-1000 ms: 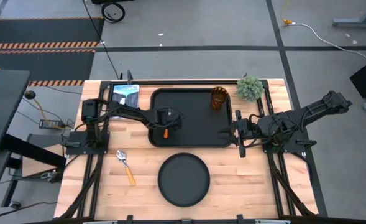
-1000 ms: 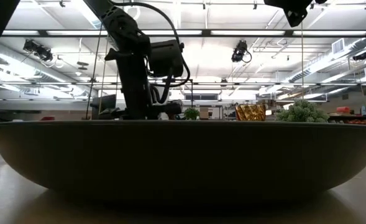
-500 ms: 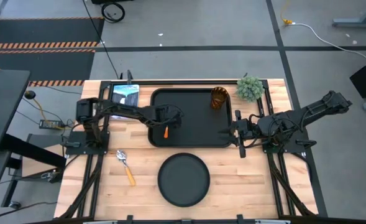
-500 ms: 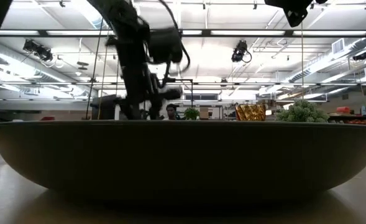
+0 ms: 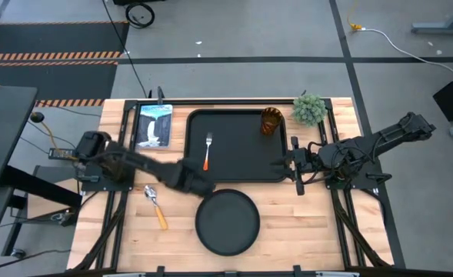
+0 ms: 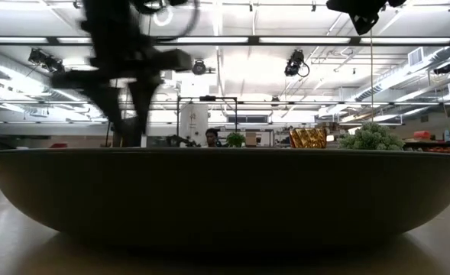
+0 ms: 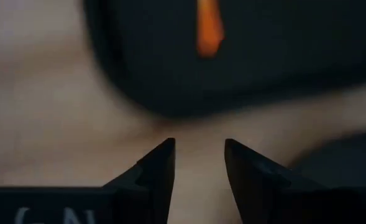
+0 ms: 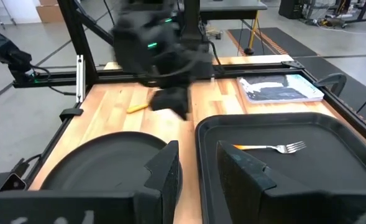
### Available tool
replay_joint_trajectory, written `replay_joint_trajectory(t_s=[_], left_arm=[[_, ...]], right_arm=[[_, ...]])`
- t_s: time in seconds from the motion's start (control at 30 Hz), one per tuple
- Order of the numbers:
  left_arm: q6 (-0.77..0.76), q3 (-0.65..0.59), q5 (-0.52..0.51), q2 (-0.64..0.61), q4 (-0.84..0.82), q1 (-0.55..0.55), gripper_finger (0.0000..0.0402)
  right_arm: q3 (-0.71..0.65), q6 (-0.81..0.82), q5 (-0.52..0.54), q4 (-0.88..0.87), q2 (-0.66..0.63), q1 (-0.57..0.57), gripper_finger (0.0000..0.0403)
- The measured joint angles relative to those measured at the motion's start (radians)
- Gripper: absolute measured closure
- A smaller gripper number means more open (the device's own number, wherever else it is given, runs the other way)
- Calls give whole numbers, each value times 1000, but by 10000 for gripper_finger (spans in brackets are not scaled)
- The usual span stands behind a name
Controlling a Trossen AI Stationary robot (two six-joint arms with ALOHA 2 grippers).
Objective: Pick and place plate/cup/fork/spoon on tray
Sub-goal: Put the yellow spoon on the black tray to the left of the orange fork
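Note:
The black tray (image 5: 245,173) lies at the table's middle. The fork (image 5: 208,151) lies flat on its left half, orange handle (image 7: 209,31) toward the near edge. The amber cup (image 5: 271,121) stands upright in the tray's far right corner. The round black plate (image 5: 227,221) rests on the table in front of the tray. The spoon (image 5: 156,205) lies on the wood left of the plate. My left gripper (image 5: 199,187) hovers open over bare wood between the tray's near left corner and the plate. My right gripper (image 5: 297,163) waits open at the tray's right edge.
A blue-white picture card (image 5: 154,123) lies left of the tray at the far edge. A small green plant (image 5: 309,108) stands at the far right, beside the cup. Bare wood shows to the right of the plate and along the near edge.
My left gripper has moved off the tray toward the table's near edge, ending beside the plate's far left rim. It has left the fork lying on the tray's left half. The right arm has kept still.

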Motion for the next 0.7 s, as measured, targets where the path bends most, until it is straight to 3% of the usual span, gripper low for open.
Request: replay_joint_trajectory(t_s=[0.4, 0.7], left_arm=[[-601, 0, 151, 0, -278, -347, 253], [-685, -33, 157, 32, -284, -440, 253]], right_arm=[[0, -14, 0, 0, 0, 0, 287], [0, -11, 0, 1, 0, 0, 287]])
